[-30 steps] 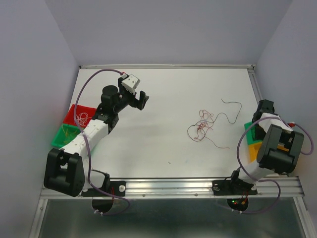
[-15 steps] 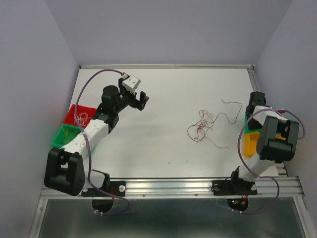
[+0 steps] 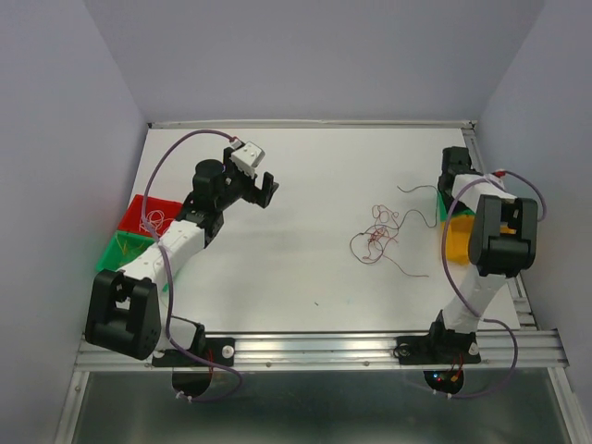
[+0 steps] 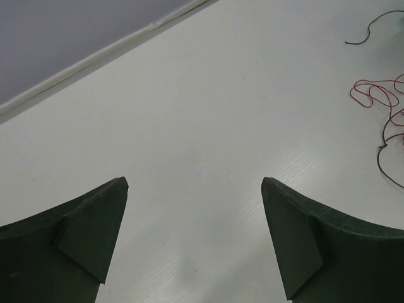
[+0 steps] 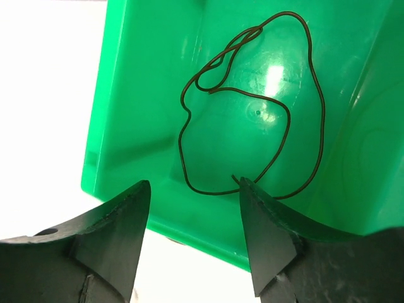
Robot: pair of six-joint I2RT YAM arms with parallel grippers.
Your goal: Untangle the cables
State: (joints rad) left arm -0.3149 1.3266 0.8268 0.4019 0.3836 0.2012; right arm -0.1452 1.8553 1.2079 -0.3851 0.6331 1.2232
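While its jaws are gaping wide and empty, the right gripper [image 5: 192, 189] is hovering over a green bin [image 5: 126, 95] holding one dark brown cable [image 5: 180, 145], its arm folding back along the table's [image 3: 305, 185] right edge. The left gripper [image 4: 194, 183], jaws also spread, is hanging over the table, arm reaching forward. The tangled cables [image 3: 375, 236] are lying mid-table, well apart from the left gripper but reaching up to the green bin by the right one.

You won't find any text to read here: no labels, brand names, numbers or signs show up on anything in the overhead view or either wrist view.
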